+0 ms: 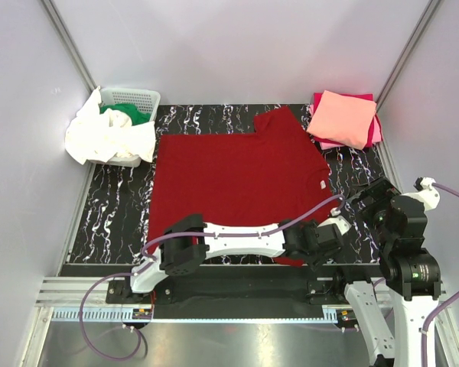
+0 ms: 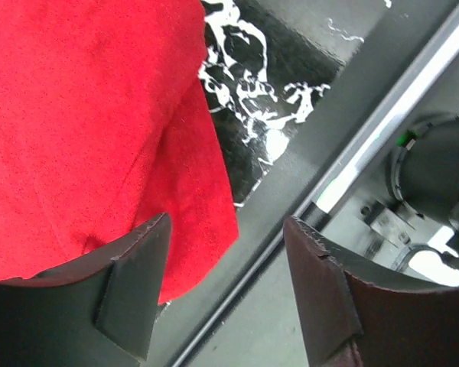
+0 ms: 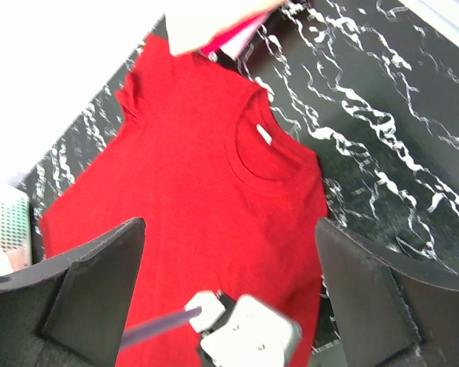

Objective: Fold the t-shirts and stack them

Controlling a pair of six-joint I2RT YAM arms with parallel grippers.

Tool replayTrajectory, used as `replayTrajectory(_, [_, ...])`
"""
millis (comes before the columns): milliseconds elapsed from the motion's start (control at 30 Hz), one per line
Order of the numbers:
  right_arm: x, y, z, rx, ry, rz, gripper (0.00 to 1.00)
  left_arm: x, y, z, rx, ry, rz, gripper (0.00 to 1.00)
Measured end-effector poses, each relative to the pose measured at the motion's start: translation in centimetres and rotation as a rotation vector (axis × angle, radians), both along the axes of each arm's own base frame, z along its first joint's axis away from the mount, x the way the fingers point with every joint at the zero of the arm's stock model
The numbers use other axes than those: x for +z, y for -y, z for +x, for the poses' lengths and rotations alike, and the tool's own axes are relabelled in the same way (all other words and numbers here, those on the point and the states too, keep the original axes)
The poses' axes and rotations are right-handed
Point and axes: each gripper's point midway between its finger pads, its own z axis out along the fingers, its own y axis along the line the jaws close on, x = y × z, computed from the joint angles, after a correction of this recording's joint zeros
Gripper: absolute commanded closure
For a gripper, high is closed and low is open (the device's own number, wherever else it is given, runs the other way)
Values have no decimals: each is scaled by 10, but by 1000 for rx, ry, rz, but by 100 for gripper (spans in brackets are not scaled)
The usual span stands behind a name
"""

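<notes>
The dark red t-shirt point(image 1: 229, 176) lies flat mid-surface point(image 1: 111, 222), with bare marble to its left and right. At its near right corner the left claw point(image 2: 226, 229) stands spread astride the cloth edge (the near edge is hidden under the left arm point(image 1: 237, 238)). The right claw point(image 3: 229, 229) is spread wide and empty, to the right of the shirt.

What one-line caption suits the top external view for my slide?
Dark red t-shirt spread flat, left claw open at its near edge, folded pink shirts stacked far right.
</notes>
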Motion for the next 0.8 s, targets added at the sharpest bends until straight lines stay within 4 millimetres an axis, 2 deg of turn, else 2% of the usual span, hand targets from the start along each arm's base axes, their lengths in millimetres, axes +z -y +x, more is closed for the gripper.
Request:
replayTrajectory(167, [-7, 0, -10, 2, -25, 0, 0, -11, 2, 4, 9, 10, 17, 42])
replayTrajectory(433, [-8, 0, -14, 4, -27, 1, 0, -44, 2, 5, 13, 3, 78, 47])
replayTrajectory(633, [-8, -3, -14, 16, -27, 9, 0, -42, 7, 10, 30, -1, 68, 48])
replayTrajectory(800, [-8, -4, -14, 22, -27, 11, 0, -51, 6, 13, 42, -8, 83, 51])
